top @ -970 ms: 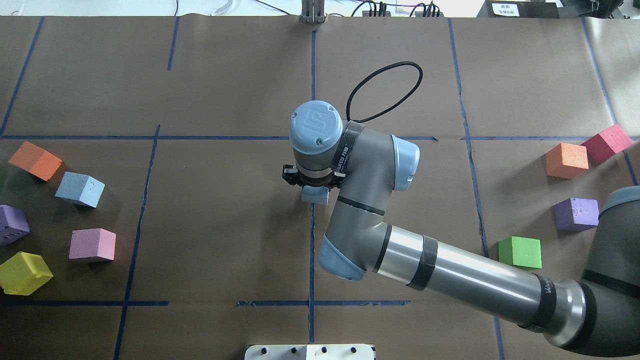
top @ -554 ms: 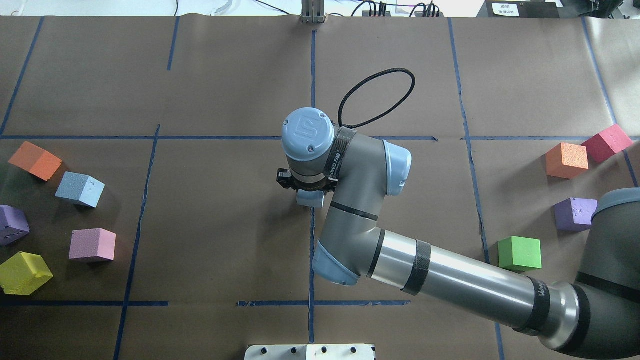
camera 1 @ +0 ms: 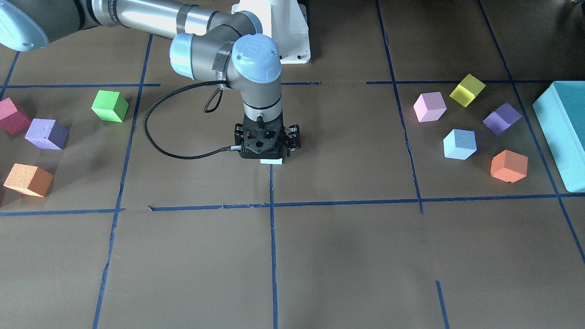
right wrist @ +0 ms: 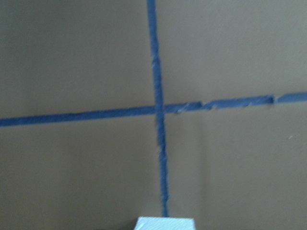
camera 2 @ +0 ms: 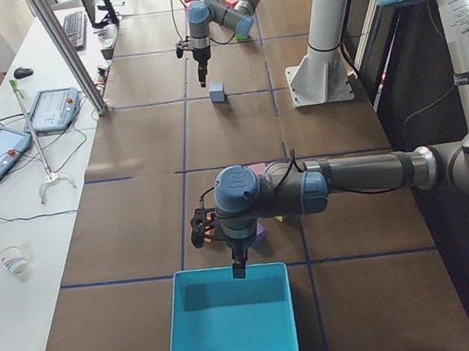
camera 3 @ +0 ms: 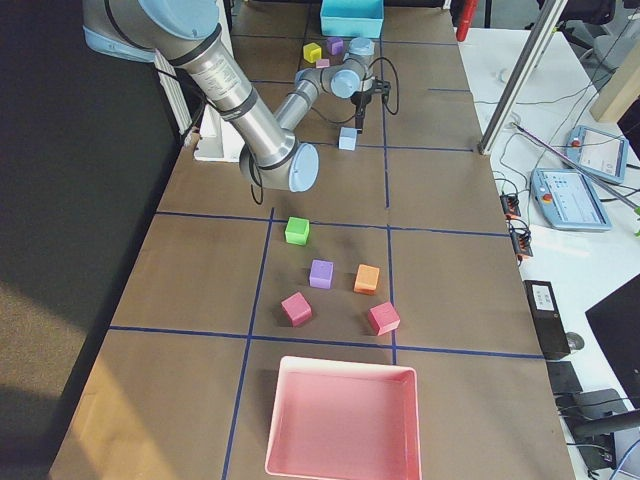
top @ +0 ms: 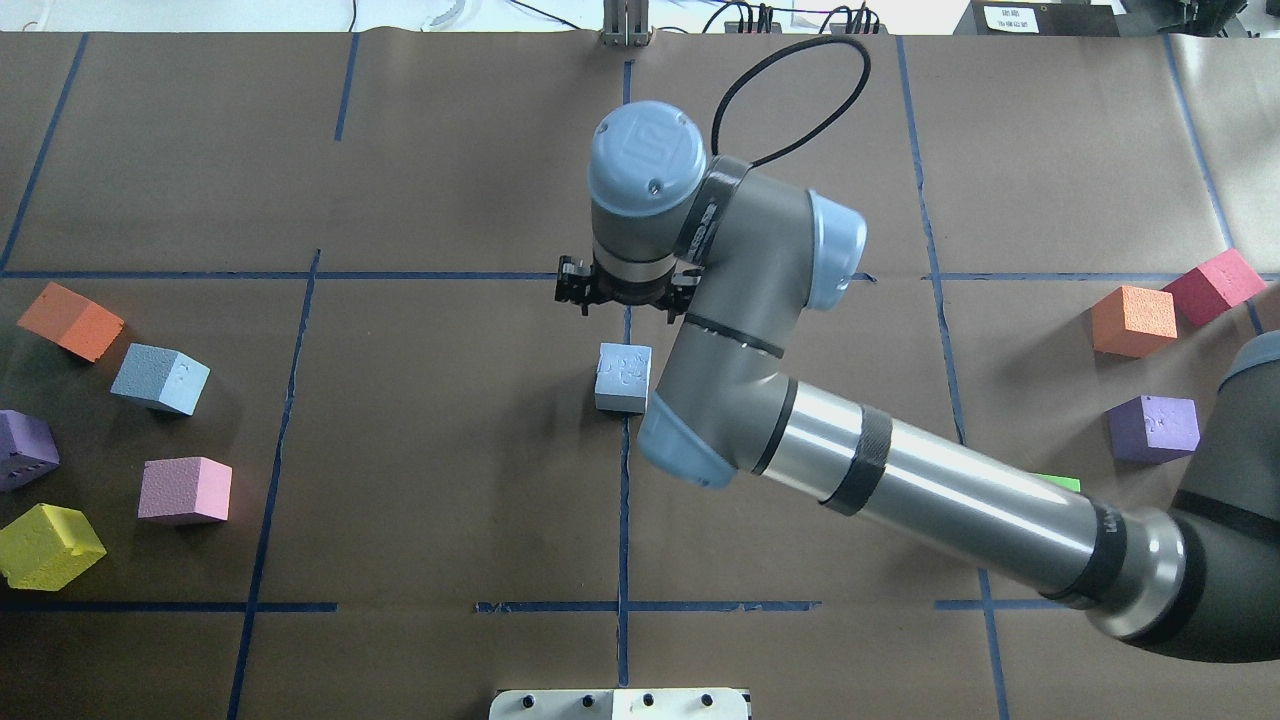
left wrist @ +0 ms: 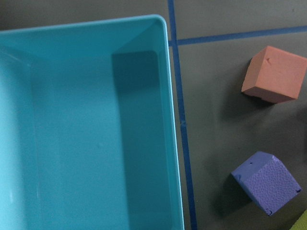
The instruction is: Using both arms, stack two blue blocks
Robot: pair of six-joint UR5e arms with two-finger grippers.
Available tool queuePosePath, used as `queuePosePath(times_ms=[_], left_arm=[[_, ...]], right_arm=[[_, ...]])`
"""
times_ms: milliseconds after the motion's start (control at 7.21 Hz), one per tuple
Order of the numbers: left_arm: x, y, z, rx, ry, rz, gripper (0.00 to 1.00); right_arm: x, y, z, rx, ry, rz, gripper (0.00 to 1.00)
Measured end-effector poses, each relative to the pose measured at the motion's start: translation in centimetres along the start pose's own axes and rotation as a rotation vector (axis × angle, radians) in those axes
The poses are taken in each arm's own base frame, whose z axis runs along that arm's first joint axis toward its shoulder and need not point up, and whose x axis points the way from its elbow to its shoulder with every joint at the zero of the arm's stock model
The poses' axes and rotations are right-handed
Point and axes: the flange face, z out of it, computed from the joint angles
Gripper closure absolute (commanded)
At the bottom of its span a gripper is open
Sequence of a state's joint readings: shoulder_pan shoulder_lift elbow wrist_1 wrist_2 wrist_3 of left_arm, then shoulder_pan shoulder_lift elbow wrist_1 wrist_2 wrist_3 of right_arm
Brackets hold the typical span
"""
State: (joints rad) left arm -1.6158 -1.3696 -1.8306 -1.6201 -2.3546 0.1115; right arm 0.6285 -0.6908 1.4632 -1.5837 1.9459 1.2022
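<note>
One blue block (top: 623, 378) stands free on the table's centre line; it also shows in the front view (camera 1: 271, 161) and at the bottom edge of the right wrist view (right wrist: 164, 223). My right gripper (top: 627, 292) hangs above and just beyond it, open and empty, apart from the block. The second blue block (top: 160, 378) lies among the cubes at the far left, also in the front view (camera 1: 460, 144). My left gripper (camera 2: 239, 267) shows only in the exterior left view, over the teal box (camera 2: 229, 317); I cannot tell if it is open or shut.
Orange (top: 70, 320), purple (top: 25, 448), pink (top: 185, 490) and yellow (top: 48, 545) cubes surround the second blue block. Orange (top: 1133, 320), red (top: 1213, 285) and purple (top: 1153, 428) cubes lie at the right. A pink tray (camera 3: 345, 470) stands at the right end.
My right gripper has let go of the blue block and risen, moving toward the far side. The block now stands uncovered on the centre line.
</note>
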Motion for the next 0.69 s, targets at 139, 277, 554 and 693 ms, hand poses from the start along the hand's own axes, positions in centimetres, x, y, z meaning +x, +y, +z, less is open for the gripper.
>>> queuePosePath(times_ms=[139,277,554,693], left_arm=[[0.9,-2.0,-0.7,0.044,-0.002,0.049,0.00],[2.2,-4.1,-1.0,0.068,0.003,0.065,0.00],[6.6,-6.8,-0.6,0.070,0.048,0.016,0.00],[9.8,-7.4,-0.1,0.056,0.072,0.035,0.00]], right_arm=[[5.7,-3.3,-2.7,-0.014,0.006,-0.054,0.01],[13.4,-6.0,-5.2,-0.027,0.015,-0.133,0.01],[32.7,-8.8,-9.9,-0.043,0.024,-0.312,0.01],[42.1,-7.9,-11.9,-0.047,0.031,-0.388,0.01]])
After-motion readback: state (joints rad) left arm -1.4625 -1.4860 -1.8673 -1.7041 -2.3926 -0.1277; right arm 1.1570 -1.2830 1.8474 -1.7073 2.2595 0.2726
